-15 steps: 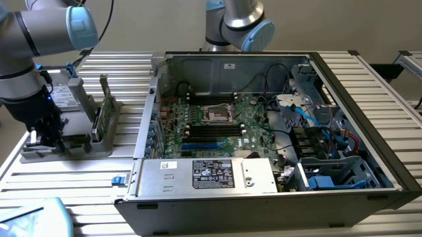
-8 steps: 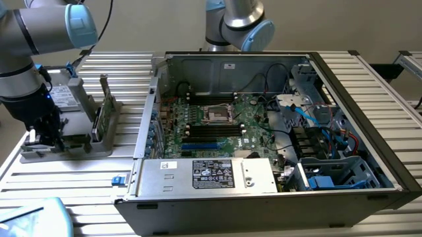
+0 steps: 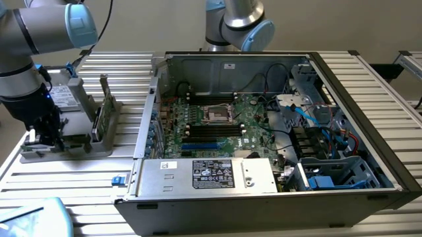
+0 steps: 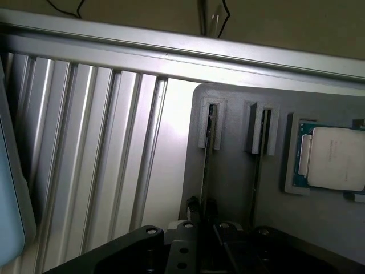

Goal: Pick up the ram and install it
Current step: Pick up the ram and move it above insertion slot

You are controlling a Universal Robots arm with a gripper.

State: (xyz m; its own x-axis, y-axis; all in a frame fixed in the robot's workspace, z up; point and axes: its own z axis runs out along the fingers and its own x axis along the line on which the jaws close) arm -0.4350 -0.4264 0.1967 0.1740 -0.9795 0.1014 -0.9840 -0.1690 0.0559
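The ram (image 4: 207, 165) is seen edge-on as a thin dark stick. It stands in a slot of the grey holder (image 4: 228, 188), with its far end in a grey bracket (image 4: 210, 123). My gripper (image 4: 203, 212) reaches down over the stick, one finger on each side, shut on it. A second stick (image 4: 258, 165) stands in the neighbouring slot. In the exterior view my gripper (image 3: 45, 136) is low over the holder (image 3: 99, 143) at the exterior view's left, apart from the open computer case (image 3: 264, 64). The motherboard's black memory slots (image 3: 212, 129) lie in the middle of the case.
A square silver processor chip (image 4: 336, 158) sits in the holder beside the sticks. The slatted metal table (image 3: 72, 180) carries the holder and the case. Cables (image 3: 323, 123) and a drive cage (image 3: 333, 175) fill the case's right side. A power supply (image 3: 207, 175) lies along its front.
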